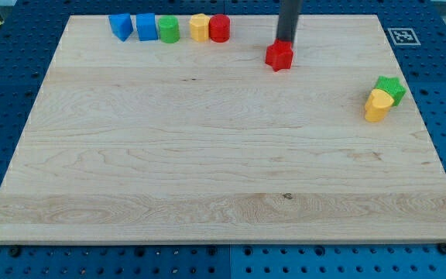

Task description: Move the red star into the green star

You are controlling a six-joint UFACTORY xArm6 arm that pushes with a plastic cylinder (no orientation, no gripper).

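Rod comes down from the view's top edge, dark, upright; my tip sits right at the top side of the red star, touching or nearly so (can't resolve a gap at this res). No jaws on this tool, so nothing to open or clamp: just a bare rod end resting against the block's upper edge.

Red star: upper centre-right of the wooden board, a bit below the board's top edge. Sits alone, no other block touching it.

Green star: well apart from the red star, toward the view's right and somewhat lower, near the board's right edge. Yellow block (heart-ish shape, not sure) sits touching it on its lower-left side, partly overlapping it in view.

Row along the board's top edge, to the view's left of the tip, from nearest outward:
- red cylinder, nearest the rod but still clear of it
- yellow block, touching or just beside the red cyl., shape unclear
- green cylinder, small gap from the yellow
- blue cube, just beside the green cyl.
- blue block, angular, maybe triangular, at the row's left end

Board lies on a blue perforated table. Fiducial marker (b/w square tag) just off the board's top-right corner.
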